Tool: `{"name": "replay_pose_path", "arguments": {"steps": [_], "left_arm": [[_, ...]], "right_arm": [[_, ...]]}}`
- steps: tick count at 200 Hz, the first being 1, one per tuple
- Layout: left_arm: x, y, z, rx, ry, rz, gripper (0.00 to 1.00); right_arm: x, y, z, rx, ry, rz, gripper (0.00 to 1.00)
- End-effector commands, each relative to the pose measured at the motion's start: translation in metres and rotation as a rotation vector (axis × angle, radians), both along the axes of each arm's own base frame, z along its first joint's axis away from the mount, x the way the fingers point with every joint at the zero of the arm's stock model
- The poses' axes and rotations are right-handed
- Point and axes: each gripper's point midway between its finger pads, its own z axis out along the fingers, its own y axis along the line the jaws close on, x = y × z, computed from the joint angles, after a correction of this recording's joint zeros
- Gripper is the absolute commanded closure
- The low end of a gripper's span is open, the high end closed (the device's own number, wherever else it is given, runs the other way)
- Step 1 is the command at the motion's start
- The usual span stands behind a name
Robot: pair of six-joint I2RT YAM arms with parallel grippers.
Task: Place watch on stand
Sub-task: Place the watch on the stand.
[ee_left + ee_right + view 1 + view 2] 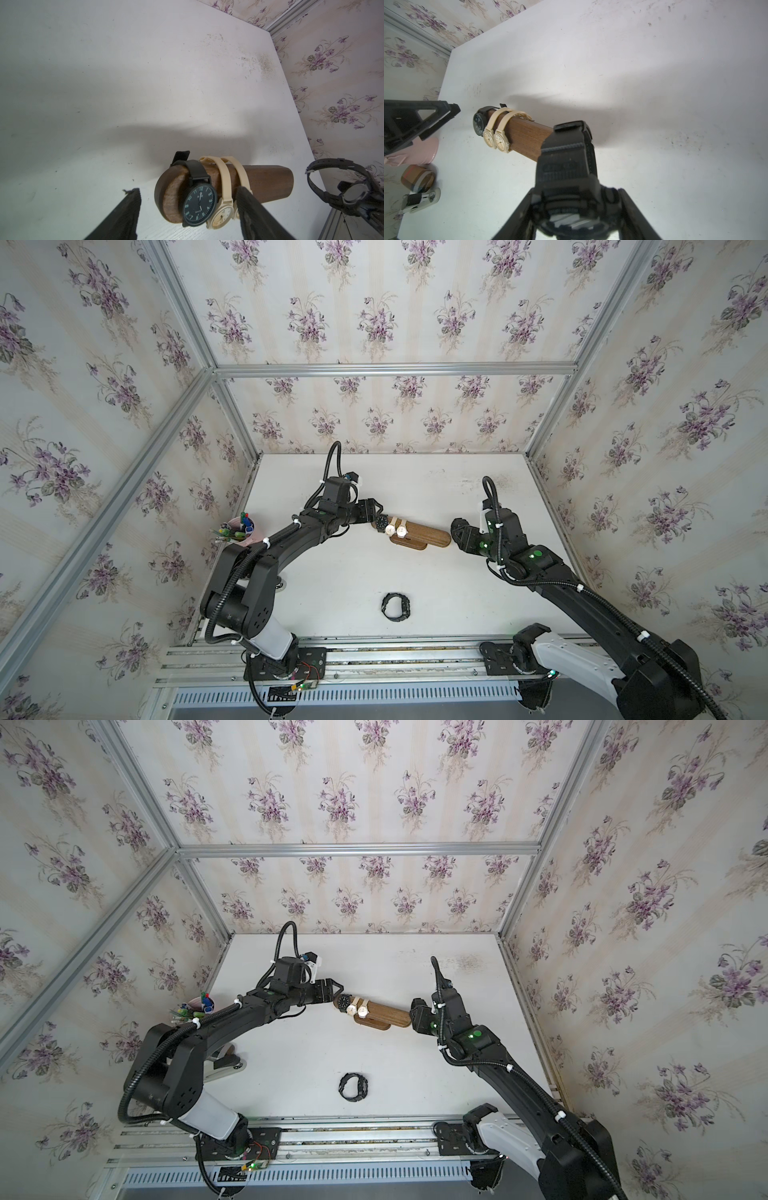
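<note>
The dark wooden stand (432,536) bore a black-faced watch (199,205) and two cream watches (221,216) at one end; my right gripper (576,190) clasped a chunky black watch (566,166) near the other.

The stand (266,180) is dark wood, smooth, grain showing, softly sheened. The black watch (199,205) has a matt strap and glossy glass; the cream straps (224,174) look like smooth, rubbery plastic. The chunky watch (565,170) has a ribbed matt plastic strap. The counter (104,83) is matt white and scuffed. The frame (395,369) is brushed metal.
</note>
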Motion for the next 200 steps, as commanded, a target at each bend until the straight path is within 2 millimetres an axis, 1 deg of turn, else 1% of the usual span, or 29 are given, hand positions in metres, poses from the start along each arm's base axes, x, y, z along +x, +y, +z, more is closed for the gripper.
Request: {"name": "replay_pose_path", "arguments": {"steps": [1,26,45,82,126,144,166,200], "left_arm": [[0.009,-0.011,0.011,-0.028,-0.071,-0.060,0.24],[0.014,-0.015,0.003,-0.014,-0.058,-0.080,0.23],[0.017,-0.020,-0.002,-0.024,-0.046,-0.102,0.23],[0.014,-0.025,-0.007,-0.040,-0.034,-0.133,0.24],[0.005,-0.031,-0.012,-0.050,-0.022,-0.167,0.26],[0.001,-0.033,-0.014,-0.060,-0.013,-0.176,0.28],[-0.006,-0.034,-0.015,-0.061,-0.009,-0.182,0.31],[-0.013,-0.033,-0.017,-0.058,-0.007,-0.190,0.34]], "right_arm": [[0.001,-0.008,-0.009,-0.033,0.018,-0.042,0.74],[-0.001,-0.008,-0.023,-0.040,0.052,-0.040,0.75],[-0.002,-0.006,-0.030,-0.032,0.063,-0.034,0.75],[0.000,0.001,-0.041,-0.023,0.096,-0.014,0.76],[0.007,0.013,-0.037,0.021,0.092,0.015,0.76],[0.009,0.019,-0.040,0.037,0.103,0.030,0.76],[0.012,0.021,-0.044,0.029,0.120,0.035,0.76],[0.016,0.020,-0.043,0.014,0.117,0.030,0.76]]}}
